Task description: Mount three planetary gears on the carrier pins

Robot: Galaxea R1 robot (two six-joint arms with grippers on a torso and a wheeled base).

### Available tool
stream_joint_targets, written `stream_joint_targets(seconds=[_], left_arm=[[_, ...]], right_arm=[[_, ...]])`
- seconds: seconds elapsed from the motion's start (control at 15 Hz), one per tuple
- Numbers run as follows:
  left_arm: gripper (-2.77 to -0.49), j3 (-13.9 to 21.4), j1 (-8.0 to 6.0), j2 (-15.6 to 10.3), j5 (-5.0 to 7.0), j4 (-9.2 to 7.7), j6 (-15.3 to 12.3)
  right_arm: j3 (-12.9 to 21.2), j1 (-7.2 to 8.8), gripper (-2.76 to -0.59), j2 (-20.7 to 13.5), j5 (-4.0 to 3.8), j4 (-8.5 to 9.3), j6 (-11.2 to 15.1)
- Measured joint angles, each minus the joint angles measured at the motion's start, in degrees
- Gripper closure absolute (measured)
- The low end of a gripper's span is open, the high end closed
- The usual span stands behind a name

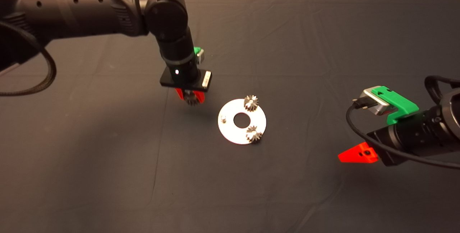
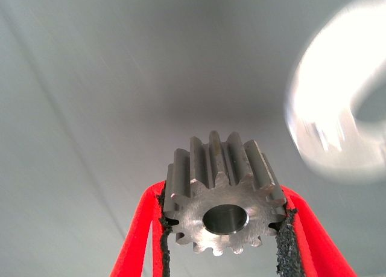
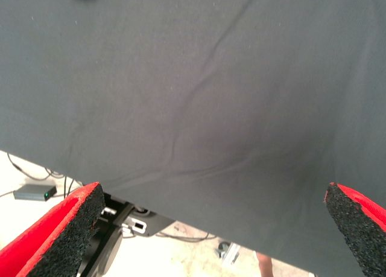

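Dark mat (image 1: 107, 175) covers the bench, with pale floor showing beyond its far edge. At the middle of the mat lies 1 silvery round disc (image 1: 230, 132) with a central hole. Of the 3 planetary gears, 2 already sit on the disc: 1 gear at its far edge (image 1: 251, 102) and 1 gear at its near right edge (image 1: 253, 134). Of the 3 carrier pins, only 1 bare pin (image 1: 223, 119) stands uncovered, on the disc's left side.

The left gripper (image 1: 191, 98) hangs over the mat just off the disc's far-left rim, its fingers (image 2: 136, 241) closed on the third gear (image 2: 224, 195). In the left wrist view the black pads press the toothed flanks on both sides, and the open bore faces the camera, so the gear's axis appears to run roughly along the gripper's own length. In that same view the disc shows only as a bright blur off to one side.

The relation that governs the coming move: the bare pin lies to the right of and nearer than the held gear, close by, and the left arm is by far the nearer one. The bore probably needs to come directly above the pin before lowering.

The right gripper (image 1: 357, 154) waits at the mat's right side, well apart from the disc, with its fingers (image 3: 60, 235) spread wide and holding nothing.
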Motion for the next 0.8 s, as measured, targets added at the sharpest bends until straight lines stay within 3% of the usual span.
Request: stream_joint_targets(seconds=[0.27,0.4,0.53,0.67,0.8], left_arm=[[-0.79,9.09,-0.24,-0.32,-0.34,-0.12,-12.72],[-0.78,12.59,-0.24,-0.61,-0.31,-0.24,-16.71],[-0.78,13.31,-0.24,-0.53,-0.31,-0.19,-19.33],[-0.78,13.01,-0.27,0.87,0.15,1.07,-23.05],[-0.78,10.81,-0.27,3.69,-0.15,1.54,-23.28]], right_arm=[[0.00,0.00,-2.73,0.00,-0.02,0.01,0.02],[0.00,-0.01,-2.73,-0.02,-0.05,0.01,0.02],[0.02,0.00,-2.73,0.00,-0.01,0.01,0.02],[0.02,-0.02,-2.73,0.00,0.02,0.01,0.02],[0.05,0.00,-2.73,0.00,0.23,0.01,0.02]])
